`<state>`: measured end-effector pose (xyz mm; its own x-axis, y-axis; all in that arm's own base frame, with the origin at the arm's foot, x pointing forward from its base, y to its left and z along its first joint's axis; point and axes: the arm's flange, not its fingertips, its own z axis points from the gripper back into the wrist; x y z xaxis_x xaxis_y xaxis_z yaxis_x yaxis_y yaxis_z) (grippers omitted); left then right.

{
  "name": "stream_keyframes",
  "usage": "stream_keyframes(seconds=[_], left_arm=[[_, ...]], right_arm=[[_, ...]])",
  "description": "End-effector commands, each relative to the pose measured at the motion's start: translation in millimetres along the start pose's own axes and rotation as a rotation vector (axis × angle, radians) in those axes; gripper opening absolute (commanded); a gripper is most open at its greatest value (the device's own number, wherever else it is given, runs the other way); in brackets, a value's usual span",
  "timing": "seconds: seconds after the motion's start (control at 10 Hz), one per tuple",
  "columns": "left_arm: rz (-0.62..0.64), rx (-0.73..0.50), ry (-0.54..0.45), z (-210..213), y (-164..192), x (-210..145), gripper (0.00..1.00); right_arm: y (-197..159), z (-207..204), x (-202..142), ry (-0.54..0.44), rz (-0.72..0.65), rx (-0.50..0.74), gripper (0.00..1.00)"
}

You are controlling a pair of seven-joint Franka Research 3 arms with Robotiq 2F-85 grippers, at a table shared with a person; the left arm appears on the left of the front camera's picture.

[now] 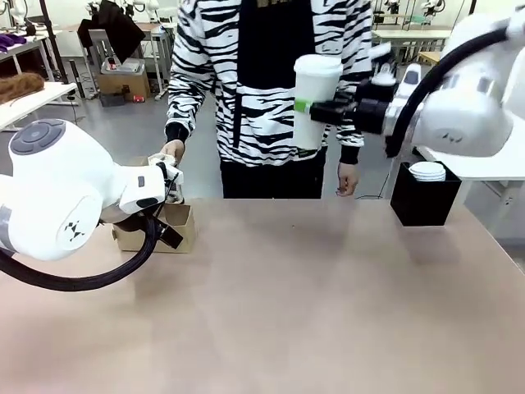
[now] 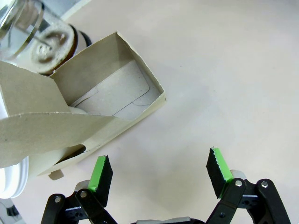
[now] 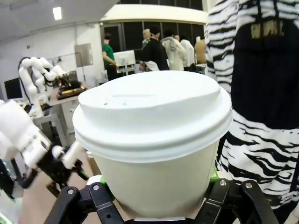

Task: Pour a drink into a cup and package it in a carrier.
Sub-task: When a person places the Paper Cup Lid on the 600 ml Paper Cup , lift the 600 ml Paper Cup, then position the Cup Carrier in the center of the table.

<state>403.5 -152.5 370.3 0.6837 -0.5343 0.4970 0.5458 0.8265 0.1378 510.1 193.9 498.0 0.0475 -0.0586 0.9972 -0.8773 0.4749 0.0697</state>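
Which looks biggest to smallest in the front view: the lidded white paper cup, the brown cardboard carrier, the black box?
1. Lidded white paper cup, though held up, perhaps nearer the camera.
2. Black box and brown cardboard carrier: unsure, since the carrier is partly hidden.

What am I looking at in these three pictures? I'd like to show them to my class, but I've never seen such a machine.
Two white robot arms work at a table, facing a person in a striped top. The front view looks across the table. The other two come from cameras on each arm's wrist. The right gripper holds a lidded white paper cup up in the air; its wrist view shows that cup close up. The left gripper hangs open over the table beside a brown cardboard carrier, with a glass carafe behind. The person's hand rests near the carrier. A black box stands at the right.
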Motion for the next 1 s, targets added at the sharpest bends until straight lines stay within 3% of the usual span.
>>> stream_keyframes(seconds=[0.0, 0.2, 0.4, 0.5, 0.6, 0.9], left_arm=[[0.002, -0.002, -0.001, 0, 1, 0, 1.00], [0.002, -0.002, -0.001, 0, 1, 0, 1.00], [0.002, -0.002, -0.001, 0, 1, 0, 1.00], [0.002, -0.002, -0.001, 0, 1, 0, 1.00], [0.002, -0.002, -0.001, 0, 1, 0, 1.00], [0.002, -0.002, -0.001, 0, 1, 0, 1.00]], right_arm=[[32, 14, 34, 0.038, -0.042, -0.017, 0.81], [68, 36, 77, 0.060, -0.025, -0.047, 0.81], [87, 54, 95, 0.063, -0.016, -0.071, 0.81], [84, 64, 91, 0.043, -0.079, -0.001, 0.81], [85, 42, 91, 0.039, 0.003, -0.054, 0.81], [85, 42, 91, 0.039, 0.003, -0.054, 0.81]])
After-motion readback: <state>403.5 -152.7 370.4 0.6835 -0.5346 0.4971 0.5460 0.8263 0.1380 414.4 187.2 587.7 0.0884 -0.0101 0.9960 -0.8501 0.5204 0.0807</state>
